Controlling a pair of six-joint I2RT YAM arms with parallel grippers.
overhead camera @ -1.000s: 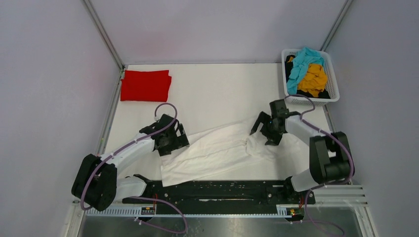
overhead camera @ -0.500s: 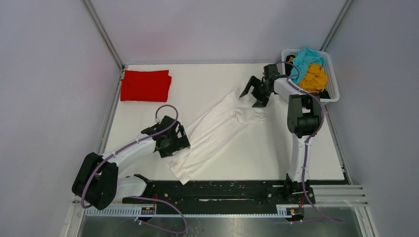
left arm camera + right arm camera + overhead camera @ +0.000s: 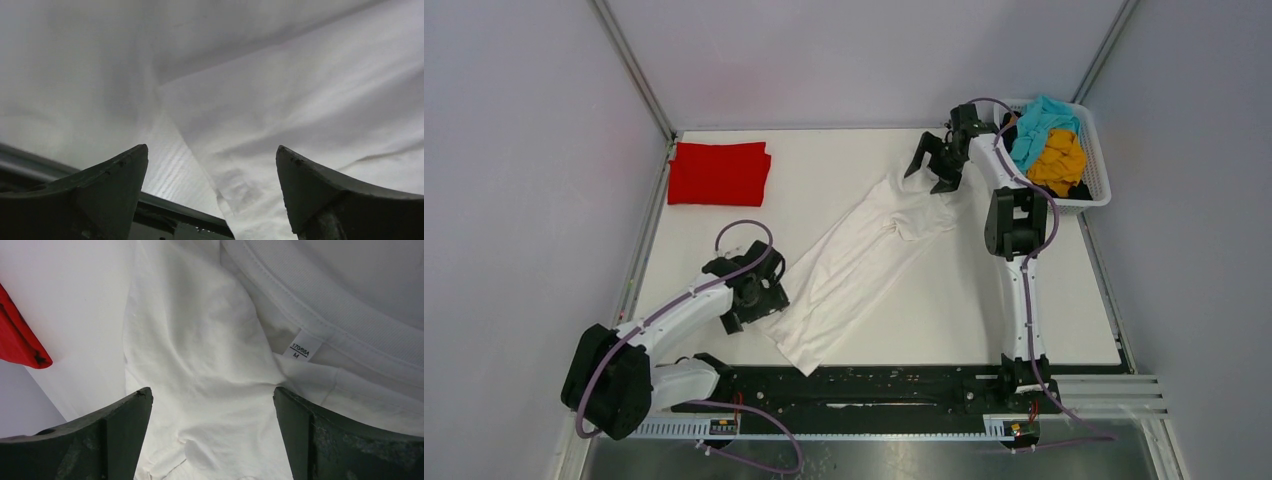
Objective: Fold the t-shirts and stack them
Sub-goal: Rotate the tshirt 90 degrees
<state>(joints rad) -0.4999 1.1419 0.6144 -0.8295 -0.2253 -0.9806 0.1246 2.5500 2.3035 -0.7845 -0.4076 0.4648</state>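
Now your table (image 3: 874, 160) carries the white shirt (image 3: 854, 265) stretched diagonally across its middle, with the folded red shirt (image 3: 718, 172) at the far-left corner. Your right tool (image 3: 929, 178) gapes wide over the white collar, your left tool (image 3: 769, 300) equally wide at the near hem, both empty.

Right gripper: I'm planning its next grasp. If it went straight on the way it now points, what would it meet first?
Probably the white t-shirt, its bunched cloth beside the collar label; the open right gripper points straight at it.
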